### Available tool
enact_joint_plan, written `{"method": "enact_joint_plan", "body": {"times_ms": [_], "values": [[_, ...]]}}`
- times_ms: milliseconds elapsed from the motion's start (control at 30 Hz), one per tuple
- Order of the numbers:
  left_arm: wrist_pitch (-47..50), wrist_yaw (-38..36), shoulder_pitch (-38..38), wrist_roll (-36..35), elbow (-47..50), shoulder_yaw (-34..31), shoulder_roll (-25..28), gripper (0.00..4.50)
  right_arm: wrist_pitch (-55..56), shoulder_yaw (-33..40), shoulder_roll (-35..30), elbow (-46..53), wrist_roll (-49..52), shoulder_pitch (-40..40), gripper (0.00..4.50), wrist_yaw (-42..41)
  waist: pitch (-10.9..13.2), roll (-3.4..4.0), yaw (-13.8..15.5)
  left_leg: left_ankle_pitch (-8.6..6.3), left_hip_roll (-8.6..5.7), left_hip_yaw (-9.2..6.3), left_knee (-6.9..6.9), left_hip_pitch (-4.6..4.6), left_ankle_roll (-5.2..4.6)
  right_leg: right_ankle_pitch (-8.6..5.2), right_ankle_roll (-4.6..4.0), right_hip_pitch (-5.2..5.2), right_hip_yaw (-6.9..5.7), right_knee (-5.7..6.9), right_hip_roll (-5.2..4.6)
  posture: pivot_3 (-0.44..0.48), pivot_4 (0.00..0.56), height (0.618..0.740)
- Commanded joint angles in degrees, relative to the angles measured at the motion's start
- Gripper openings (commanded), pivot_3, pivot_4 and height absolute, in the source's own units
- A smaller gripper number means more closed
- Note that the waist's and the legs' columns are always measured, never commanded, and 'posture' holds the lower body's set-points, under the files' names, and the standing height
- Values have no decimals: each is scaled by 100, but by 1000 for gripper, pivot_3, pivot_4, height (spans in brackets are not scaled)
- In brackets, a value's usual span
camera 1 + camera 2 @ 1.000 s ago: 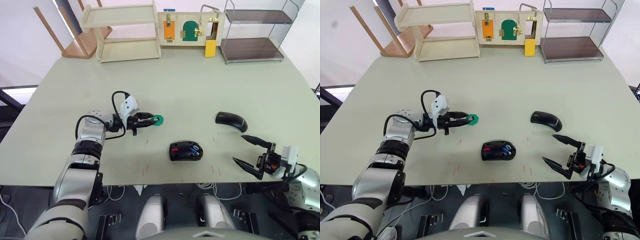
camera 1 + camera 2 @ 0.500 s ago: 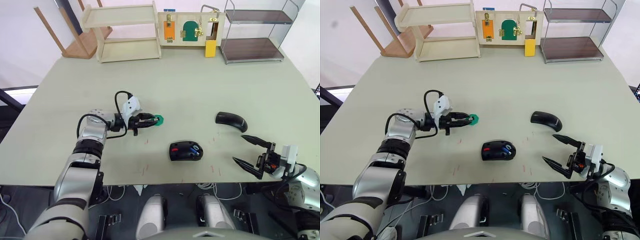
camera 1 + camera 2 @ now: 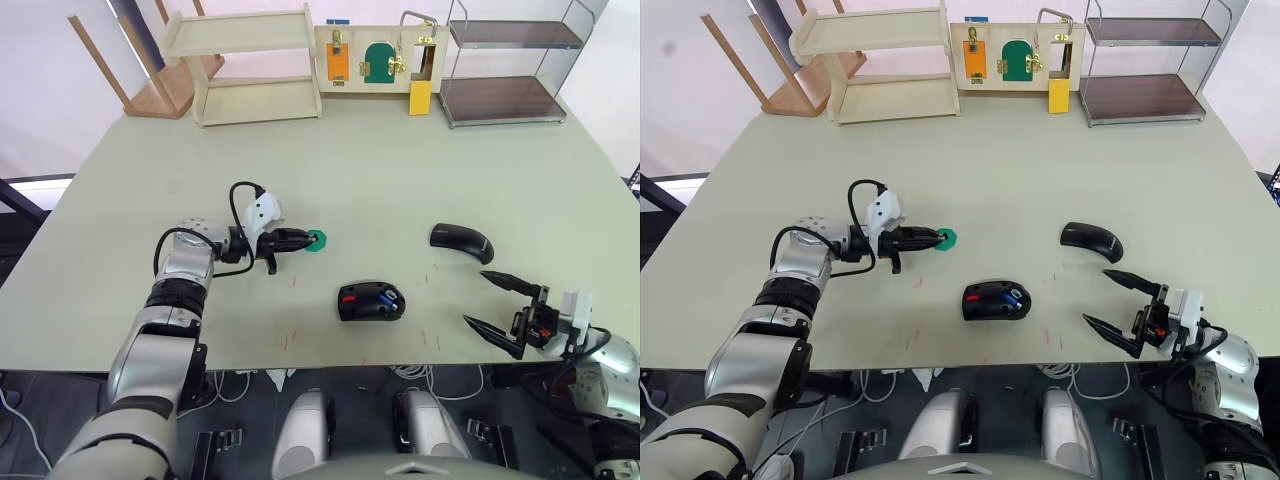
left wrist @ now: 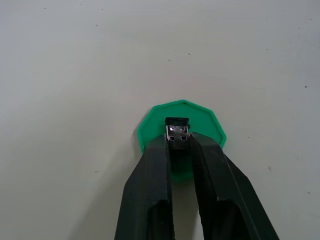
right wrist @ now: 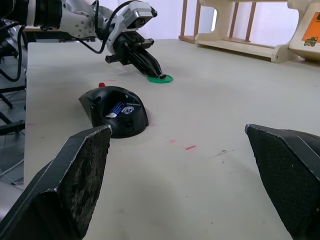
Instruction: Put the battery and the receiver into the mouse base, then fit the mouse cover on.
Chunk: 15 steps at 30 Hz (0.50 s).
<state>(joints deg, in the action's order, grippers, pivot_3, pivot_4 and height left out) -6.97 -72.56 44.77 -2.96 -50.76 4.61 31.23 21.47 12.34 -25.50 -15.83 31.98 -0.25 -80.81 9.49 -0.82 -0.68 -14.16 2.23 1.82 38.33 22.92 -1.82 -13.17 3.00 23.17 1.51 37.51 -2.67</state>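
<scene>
My left gripper (image 4: 179,142) has narrowed its fingers onto the receiver (image 4: 177,131), which still sits on the green disc (image 4: 155,125); pick-up looks secured. The battery (image 5: 116,108) already lies in the mouse base (image 3: 372,301); the mouse cover (image 3: 462,241) waits beyond my right gripper (image 3: 497,310), fingers spread wide near the table (image 3: 400,170) edge. Bare table lies between disc and base.

On the table there was one mouse base (image 3: 372,301), one mouse cover (image 3: 462,241), one battery (image 5: 117,108), one receiver (image 4: 177,133) and one green disc (image 3: 317,240). Two grippers, left (image 3: 297,240) and right (image 3: 492,304), were present.
</scene>
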Motion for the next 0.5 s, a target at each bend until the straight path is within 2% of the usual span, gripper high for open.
{"method": "enact_joint_plan", "body": {"times_ms": [33,300,400,500], "values": [[-28,19,68,41,-41,-18,102,113,99,54,-2,105,89,23,4500,-24,0,0,-1,0,0,0,0,-1,0,0,0,0,0,1,0,0,150,740],[40,-263,166,-206,354,-140,215,113,-66,-65,-17,600,165,130,4500,16,0,0,-5,0,0,0,0,3,0,-1,-1,6,1,7,1,0,150,740],[101,-537,103,-367,778,-145,308,113,-457,-144,-34,1041,291,268,4500,165,1,-1,-1,0,0,-1,0,10,0,-2,-2,15,1,10,1,0,150,740],[220,-801,55,-576,1393,-115,356,113,-1375,-348,-174,1845,438,446,4500,645,1,-1,5,0,0,1,1,13,0,-2,-3,18,3,12,0,0,150,740]]}}
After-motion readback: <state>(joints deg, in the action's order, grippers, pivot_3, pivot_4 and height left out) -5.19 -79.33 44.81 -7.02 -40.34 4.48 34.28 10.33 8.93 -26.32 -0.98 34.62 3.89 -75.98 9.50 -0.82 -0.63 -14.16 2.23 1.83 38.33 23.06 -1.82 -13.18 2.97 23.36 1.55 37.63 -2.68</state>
